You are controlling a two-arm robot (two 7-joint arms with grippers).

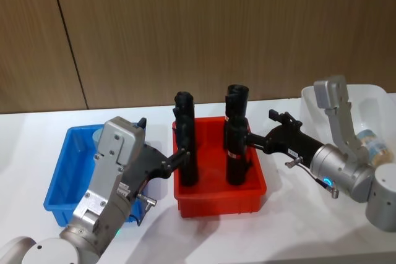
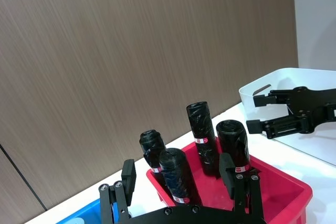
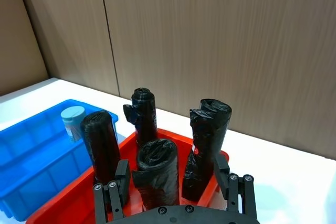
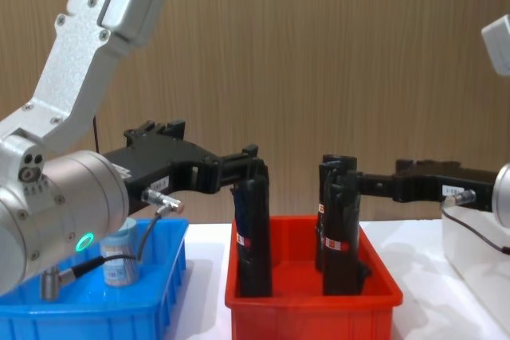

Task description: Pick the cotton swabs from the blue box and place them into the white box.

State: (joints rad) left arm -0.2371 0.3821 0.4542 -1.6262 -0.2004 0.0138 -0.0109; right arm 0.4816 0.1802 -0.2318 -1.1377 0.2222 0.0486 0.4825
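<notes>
Blue plastic marks the start point: the blue box [image 1: 59, 180] sits at the left of the head view, and one jar of cotton swabs [image 4: 119, 260] stands upright in it, long axis vertical. The left gripper [image 1: 183, 154] hangs spread and empty at the red bin's [image 1: 219, 202] left rim, pointing toward frame centre, so the jar lies behind and below it, leftward. The right gripper [image 1: 260, 129], also spread and empty, reaches in from the right, well apart from the jar; the left arm is nearer. In the chest view the jar's side is plain, whereas the head view has the arm covering most of it. The head view adds a second jar [image 1: 375, 143] resting in the white box [image 1: 371, 98] at the right.
</notes>
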